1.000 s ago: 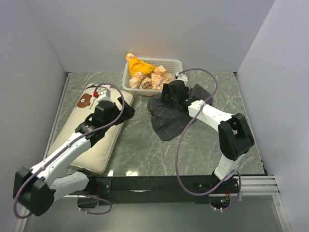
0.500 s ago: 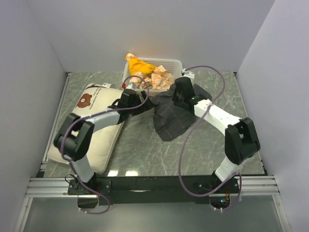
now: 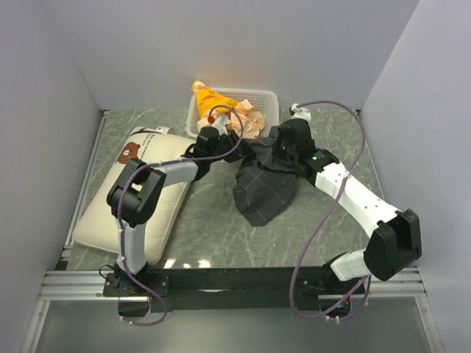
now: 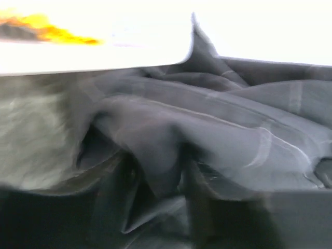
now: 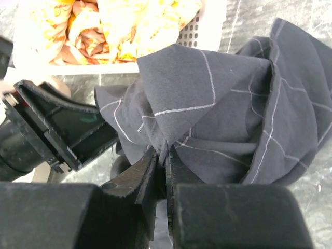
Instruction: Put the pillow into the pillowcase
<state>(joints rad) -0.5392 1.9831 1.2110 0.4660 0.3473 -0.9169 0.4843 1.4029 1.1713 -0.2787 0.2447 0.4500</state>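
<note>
Charcoal checked fabric pillowcase [image 5: 223, 104] is shown pinched by right gripper [image 5: 162, 155] only in wrist cam, btm centre; left gripper [image 3: 221, 145]: can't tell.

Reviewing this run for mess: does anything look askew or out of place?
The pillowcase sits in a crumpled heap, one fold pinched in the right claw. An orange cloth sticks up over the far rim of the basket. The pillow lies flat.
</note>
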